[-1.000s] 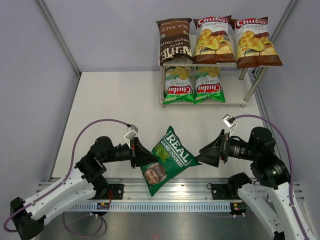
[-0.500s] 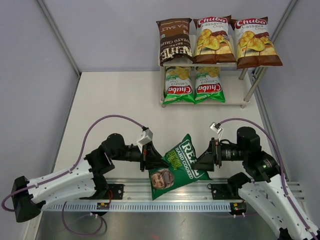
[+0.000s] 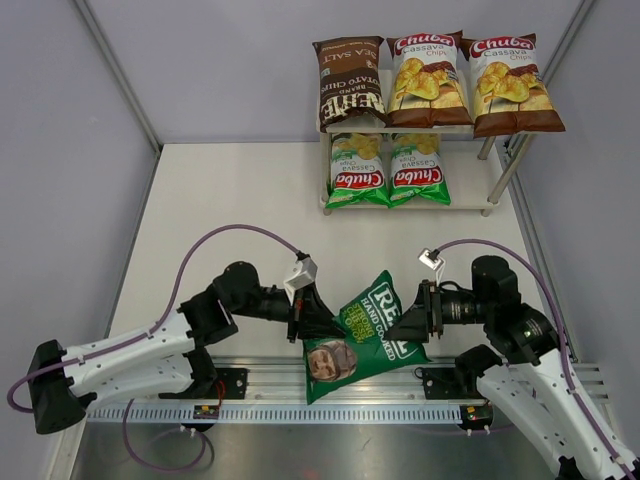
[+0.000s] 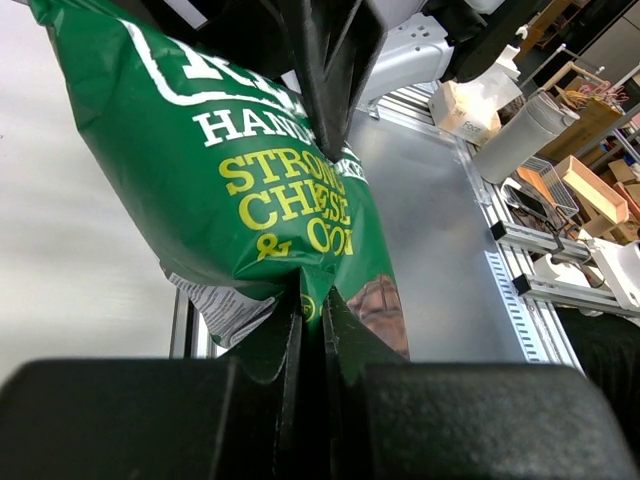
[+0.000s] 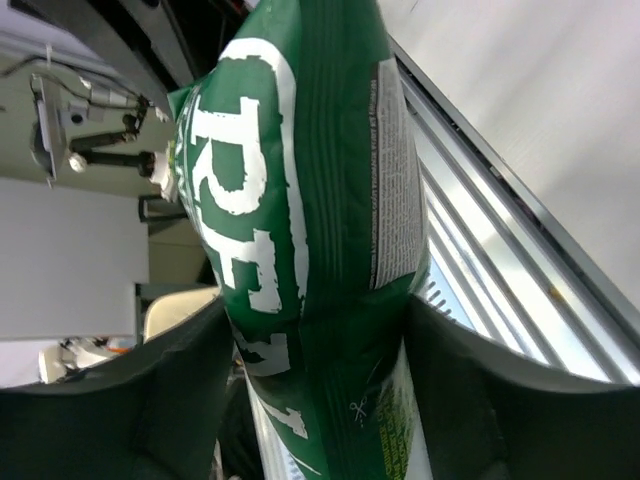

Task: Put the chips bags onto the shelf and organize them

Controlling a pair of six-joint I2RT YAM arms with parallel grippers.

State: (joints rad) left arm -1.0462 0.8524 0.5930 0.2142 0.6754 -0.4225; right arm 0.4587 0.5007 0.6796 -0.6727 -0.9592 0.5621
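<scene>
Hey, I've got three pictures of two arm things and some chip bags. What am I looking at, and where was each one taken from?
These are two robot arms bolted at the near edge of a table. The wide picture looks down from above and behind them; the other two come from a camera on each wrist. The left gripper and right gripper both pinch one dark green REAL bag of chips, from opposite sides. At the back, a two-tier shelf holds five bags: a Kettle bag and two brown Chuba bags on top, two green Chuba bags below.
</scene>
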